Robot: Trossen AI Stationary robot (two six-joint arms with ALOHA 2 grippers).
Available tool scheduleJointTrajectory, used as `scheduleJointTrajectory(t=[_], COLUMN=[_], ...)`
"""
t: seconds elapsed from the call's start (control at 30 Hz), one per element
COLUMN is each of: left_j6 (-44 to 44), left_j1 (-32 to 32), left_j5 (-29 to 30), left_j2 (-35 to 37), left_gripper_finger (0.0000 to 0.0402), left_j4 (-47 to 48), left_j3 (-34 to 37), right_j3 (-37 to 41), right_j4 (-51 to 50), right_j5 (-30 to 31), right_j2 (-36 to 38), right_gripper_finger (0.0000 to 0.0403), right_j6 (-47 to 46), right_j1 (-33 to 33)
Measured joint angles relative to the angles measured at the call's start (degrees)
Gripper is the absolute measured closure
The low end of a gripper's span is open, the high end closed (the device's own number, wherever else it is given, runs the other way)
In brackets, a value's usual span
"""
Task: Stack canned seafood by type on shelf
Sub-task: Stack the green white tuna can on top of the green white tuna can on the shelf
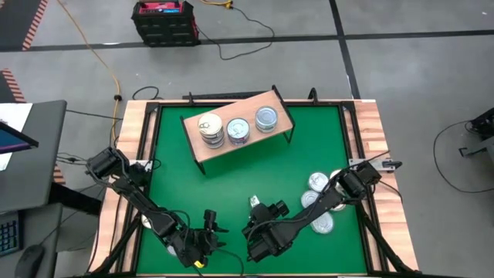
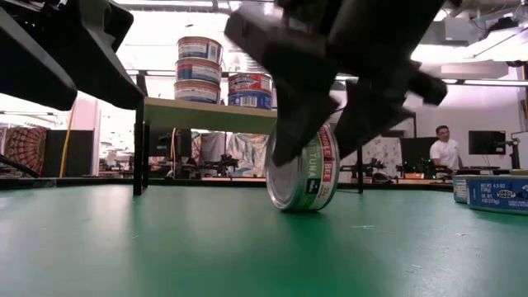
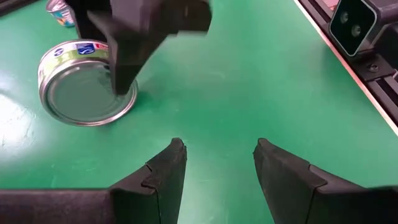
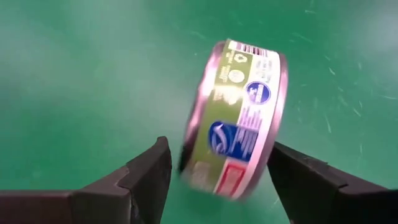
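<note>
A flat tin [image 2: 304, 177] with a green label stands on its rim on the green table, near the front middle [image 1: 254, 202]. My right gripper [image 4: 217, 171] is open, one finger on each side of the tin's flat faces. My left gripper [image 3: 217, 155], a little left of it near the front edge [image 1: 207, 228], is open with nothing between its fingers. The light-wood shelf [image 1: 202, 150] stands at the far middle. On it are three stacks of tins [image 1: 238, 130]; one is three high [image 2: 199, 70]. My right gripper comes slanting down from above with one finger [image 4: 146, 177] beside the tin's lid face and the other [image 4: 292, 177] beside its bottom face. A gap shows at the first finger. I cannot tell whether the second touches the tin's face [image 4: 270, 134]. The tin's rim is on the table.
Several loose tins [image 1: 316, 185] lie at the right side of the table under my right arm; blue-labelled ones show at the right in the low view [image 2: 495, 194]. A small camera [image 3: 354, 22] sits at the near edge. A person [image 2: 445, 148] is far behind the table.
</note>
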State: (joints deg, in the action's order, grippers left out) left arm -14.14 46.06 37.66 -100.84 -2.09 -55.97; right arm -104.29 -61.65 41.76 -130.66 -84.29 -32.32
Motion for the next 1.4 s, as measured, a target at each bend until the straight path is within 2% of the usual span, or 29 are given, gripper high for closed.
scheduleJointTrajectory(t=[0.17, 0.23, 0.33, 0.43, 0.57, 0.63, 0.77, 0.9, 0.97, 1.07, 1.2, 1.3, 1.4], left_j6=[1.78, 4.38, 10.48, 13.73, 11.95, 9.68, 6.84, 6.70, 7.05, 8.57, 11.58, 12.48, 14.52], left_j1=[0.14, 0.39, 0.78, 1.05, 0.54, 0.38, 0.50, 0.47, 0.48, 0.21, -0.88, -2.34, -3.65], left_j5=[-1.01, -3.91, -13.19, -16.08, -6.19, -1.29, 2.49, 5.73, 8.05, 9.09, 6.06, 6.53, 7.69], left_j2=[-0.39, -0.39, -0.39, 0.85, 7.69, 12.40, 20.99, 26.88, 28.42, 29.09, 28.85, 29.79, 32.44], left_gripper_finger=[0.0221, 0.0221, 0.0221, 0.0221, 0.0221, 0.0221, 0.0221, 0.0221, 0.0221, 0.0221, 0.0221, 0.0221, 0.0221], left_j4=[-5.12, -12.49, -30.46, -42.16, -38.04, -34.30, -27.87, -24.33, -25.02, -31.61, -41.58, -42.42, -40.30], left_j3=[0.15, 1.82, 6.96, 11.91, 17.90, 20.15, 23.86, 27.36, 29.35, 32.90, 37.73, 39.54, 39.27], right_j3=[2.40, 2.46, 2.46, 2.14, 0.51, -1.08, -5.82, -11.04, -12.82, -12.92, -12.91, -12.90, -12.90], right_j4=[4.51, 4.96, 4.94, 3.79, 0.56, -4.24, -16.26, -26.96, -28.52, -26.71, -28.33, -28.39, -28.46], right_j5=[-0.66, -1.20, -1.20, -1.25, -1.59, -1.63, -0.64, 6.66, 12.16, 19.07, 26.27, 27.26, 27.33], right_j2=[-0.01, -0.01, 0.34, 0.47, 0.54, 0.54, 1.78, 3.89, 5.38, 8.72, 12.12, 14.91, 16.65], right_gripper_finger=[0.0150, 0.0175, 0.0220, 0.0251, 0.0251, 0.0251, 0.0227, 0.0234, 0.0248, 0.0249, 0.0241, 0.0214, 0.0206], right_j6=[6.09, 7.91, 9.62, 10.63, 12.75, 12.78, 15.56, 22.11, 27.98, 43.06, 55.51, 61.54, 65.75], right_j1=[1.24, 1.51, 1.63, 1.23, 0.52, 0.49, 1.46, 2.98, 3.85, 5.53, 9.85, 14.48, 19.33])
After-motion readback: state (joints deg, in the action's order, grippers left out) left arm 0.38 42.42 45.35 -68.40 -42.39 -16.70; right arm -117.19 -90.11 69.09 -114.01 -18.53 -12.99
